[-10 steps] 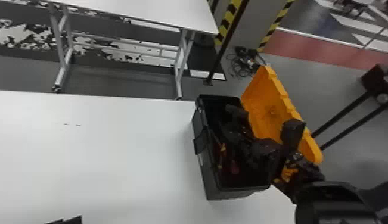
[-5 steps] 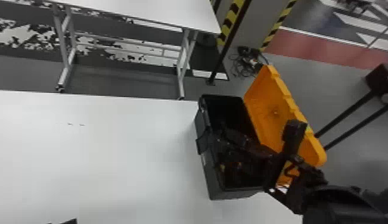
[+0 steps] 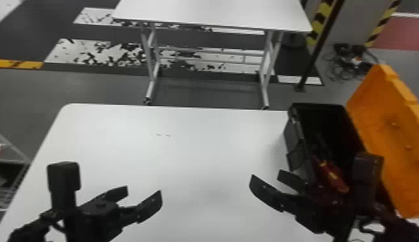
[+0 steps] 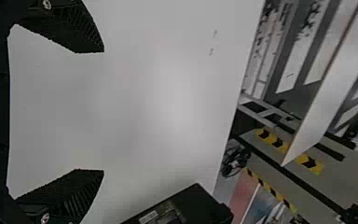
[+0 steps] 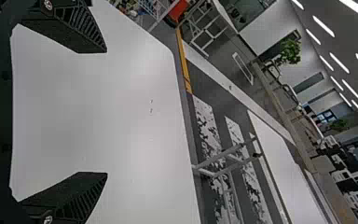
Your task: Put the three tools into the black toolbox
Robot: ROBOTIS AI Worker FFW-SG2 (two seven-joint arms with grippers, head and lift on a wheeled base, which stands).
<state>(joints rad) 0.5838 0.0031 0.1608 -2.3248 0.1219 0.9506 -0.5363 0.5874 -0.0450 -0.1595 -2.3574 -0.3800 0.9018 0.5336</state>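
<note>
A: What stands where, left to right?

B: The left gripper [image 3: 142, 193] hangs over the white counter [image 3: 192, 148], well to the left of the black toolbox [image 3: 293, 141], fingers spread with nothing between them. The right gripper [image 3: 266, 179], also parted and unladen, is poised beside the toolbox's near left side.

A: And the tools?

B: A red-and-yellow tool [image 3: 333, 177] lies inside the toolbox, toward its near end. (Dark shapes deeper in are too murky to count, so all three cannot be confirmed.) The orange lid [image 3: 387, 128] stands open along the toolbox's right side.

A: The step in hand?

B: Loading looks close to finished; clearing the arms and checking the count seem to be what remains.

A: Done well, how?

B: Lift the right gripper above the toolbox's rim before swinging it away, wrist clear of the raised lid, lest it snag either one. Hold the left one well off the toolbox, and confirm three tools inside.
</note>
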